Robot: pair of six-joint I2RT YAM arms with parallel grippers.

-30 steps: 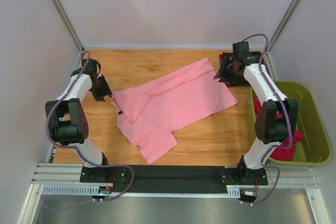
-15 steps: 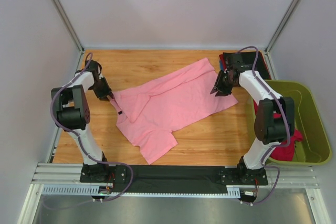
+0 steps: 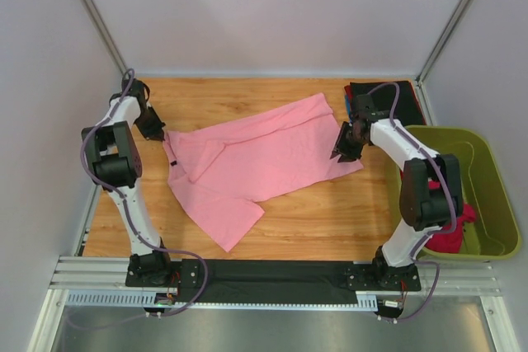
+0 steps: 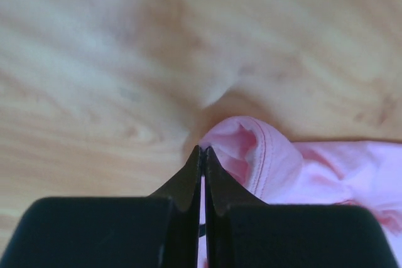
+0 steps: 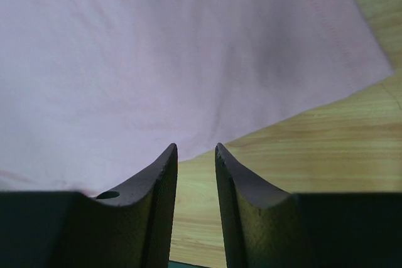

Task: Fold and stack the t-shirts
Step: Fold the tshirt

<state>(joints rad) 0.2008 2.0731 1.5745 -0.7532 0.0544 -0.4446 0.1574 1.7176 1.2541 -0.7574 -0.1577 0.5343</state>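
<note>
A light pink t-shirt (image 3: 256,158) lies spread and crumpled across the wooden table. My left gripper (image 3: 162,135) sits at the shirt's far-left edge. In the left wrist view the left gripper (image 4: 203,150) is shut, with a fold of the pink t-shirt (image 4: 295,167) pinched in the slit between the jaws. My right gripper (image 3: 341,147) hovers at the shirt's right edge. In the right wrist view the right gripper (image 5: 196,149) stands open over that hem of the pink t-shirt (image 5: 176,54), and only bare wood shows in the gap. A folded black t-shirt (image 3: 403,93) lies at the back right.
An olive-green tub (image 3: 495,195) stands off the table's right side with a red t-shirt (image 3: 450,235) bunched inside. Bare table wood (image 3: 330,220) stretches in front of the pink shirt. White walls and metal posts close in the back and sides.
The left gripper closed on the shirt's left edge and dragged it left and back, shifting the whole shirt leftward. The right gripper came forward from the black shirt to the pink shirt's right edge.
</note>
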